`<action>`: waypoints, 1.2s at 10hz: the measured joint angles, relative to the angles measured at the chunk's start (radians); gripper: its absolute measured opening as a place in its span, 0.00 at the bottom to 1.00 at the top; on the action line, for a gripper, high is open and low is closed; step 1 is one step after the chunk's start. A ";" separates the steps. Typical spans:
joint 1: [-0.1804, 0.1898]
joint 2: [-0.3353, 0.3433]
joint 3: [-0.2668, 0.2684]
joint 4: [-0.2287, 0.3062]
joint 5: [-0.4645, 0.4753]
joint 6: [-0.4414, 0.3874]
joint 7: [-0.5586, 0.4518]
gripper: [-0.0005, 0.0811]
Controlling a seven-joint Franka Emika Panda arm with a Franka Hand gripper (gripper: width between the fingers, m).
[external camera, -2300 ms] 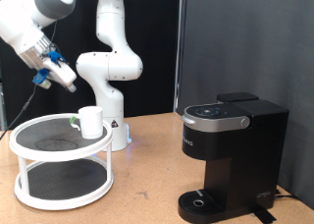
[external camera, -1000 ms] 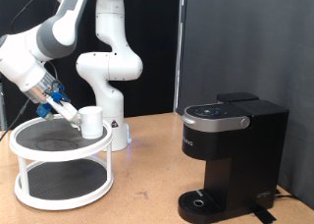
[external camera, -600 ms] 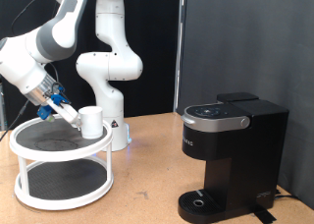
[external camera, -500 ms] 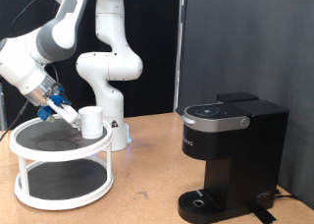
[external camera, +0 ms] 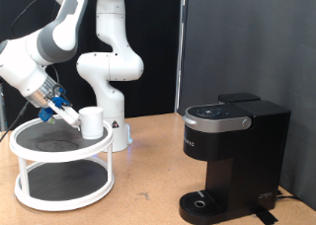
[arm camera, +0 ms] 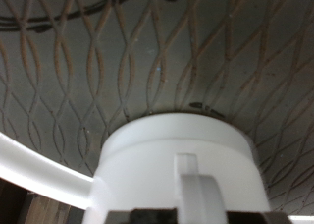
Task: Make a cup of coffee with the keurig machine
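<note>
Gripper (external camera: 71,115) at white cup (external camera: 92,122) on two-tier rack (external camera: 61,164), left; black keurig machine (external camera: 232,156) right, lid down.

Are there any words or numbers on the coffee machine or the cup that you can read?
Keurig machine: a small pale roughly horizontal marking on its front, too small and blurred to read.
Its top panel: faint button marks, not readable.
Cup: plain white, no writing in either view.
White two-tier rack under the cup: no writing.
Gripper, beside the cup: no label readable.
So no text can be read anywhere.
</note>
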State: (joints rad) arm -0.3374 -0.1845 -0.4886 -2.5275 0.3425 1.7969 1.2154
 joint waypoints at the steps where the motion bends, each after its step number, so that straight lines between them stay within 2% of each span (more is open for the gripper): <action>1: 0.000 0.000 0.001 -0.004 0.000 0.006 0.000 0.10; 6: -0.003 -0.027 0.001 -0.011 0.001 0.007 0.038 0.10; 10: -0.025 -0.119 -0.001 -0.002 -0.001 -0.093 0.095 0.10; 12: -0.035 -0.163 0.000 -0.001 -0.014 -0.115 0.127 0.10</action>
State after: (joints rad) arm -0.3724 -0.3470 -0.4885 -2.5283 0.3281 1.6815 1.3426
